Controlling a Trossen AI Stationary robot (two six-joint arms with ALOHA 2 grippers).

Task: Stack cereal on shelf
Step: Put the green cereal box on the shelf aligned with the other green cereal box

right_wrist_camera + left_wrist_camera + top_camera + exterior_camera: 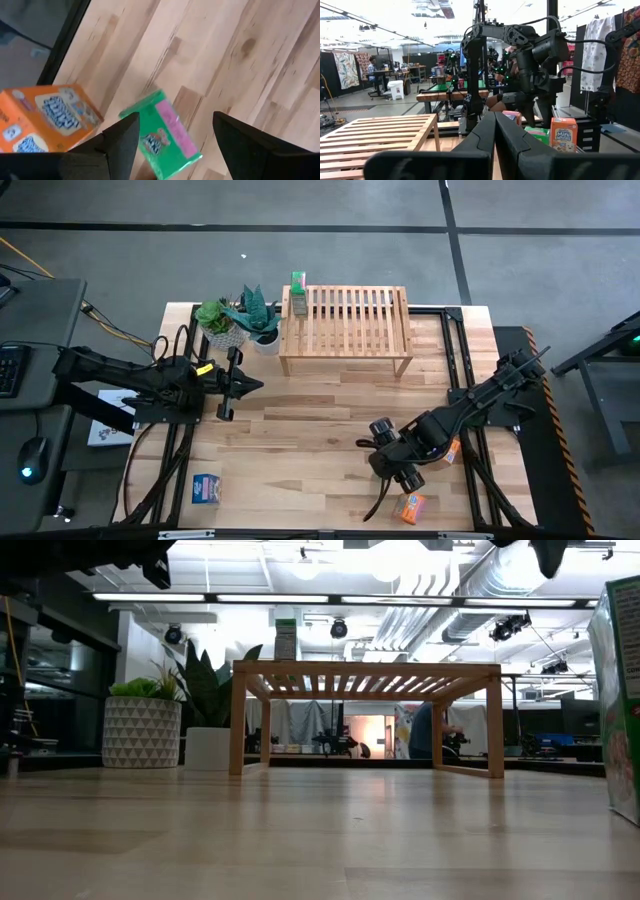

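Note:
The wooden shelf [345, 330] stands at the table's far middle, with one green cereal box [298, 295] upright on its far left corner; that box also shows in the low view [286, 640]. My right gripper [175, 117] is open at the near right [383, 452], its fingers above a second green box [167, 137] without touching it. That box rests on the table. An orange box [45, 117] lies beside it. My left gripper [245, 385] is shut and empty, held above the table left of the shelf.
Two potted plants [235, 320] stand at the shelf's left end. A blue box [207, 488] lies near the left front edge. One orange box [410, 505] lies near the front edge and another [452, 450] beside my right arm. Bare tabletop lies in front of the shelf.

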